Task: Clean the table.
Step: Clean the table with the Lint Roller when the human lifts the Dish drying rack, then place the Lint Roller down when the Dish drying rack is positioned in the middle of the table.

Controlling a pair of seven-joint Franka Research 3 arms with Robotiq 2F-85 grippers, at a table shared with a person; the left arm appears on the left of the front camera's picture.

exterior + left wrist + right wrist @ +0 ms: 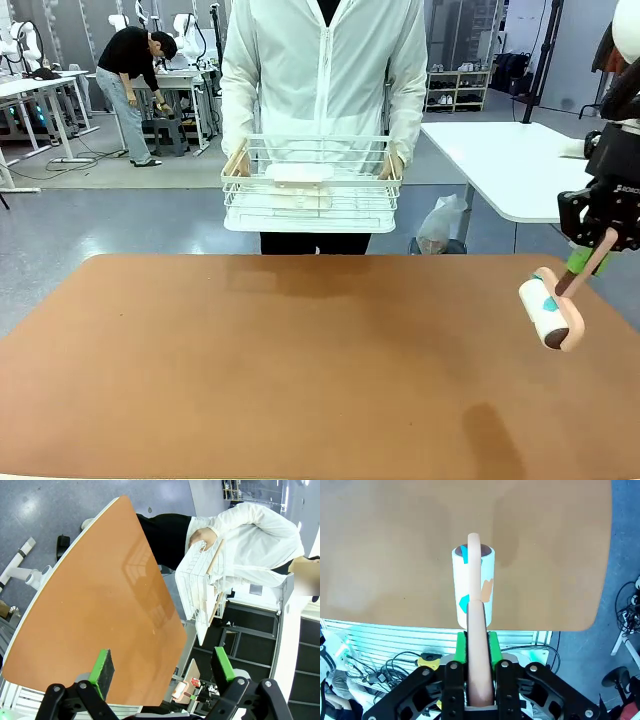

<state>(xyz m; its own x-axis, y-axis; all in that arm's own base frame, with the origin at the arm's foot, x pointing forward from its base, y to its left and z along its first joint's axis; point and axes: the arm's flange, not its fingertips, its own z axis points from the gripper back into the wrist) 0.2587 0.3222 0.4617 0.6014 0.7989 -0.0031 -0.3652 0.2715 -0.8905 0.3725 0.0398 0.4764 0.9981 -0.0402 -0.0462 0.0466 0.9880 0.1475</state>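
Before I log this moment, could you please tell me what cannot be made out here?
- Front view: the white things in the basket, pale behind its wires, are unidentifiable.
- Right wrist view: the lint roller handle's end disappears into the right pincer.
- Left wrist view: the left pincer covers part of the table edge.

One reddish-brown table (300,380), one white wire basket (310,140) beyond its far edge, two hands (238,163) of one person holding it, one lint roller (551,312) over the table's right edge, two grippers, left gripper (161,662) and right gripper (590,255).
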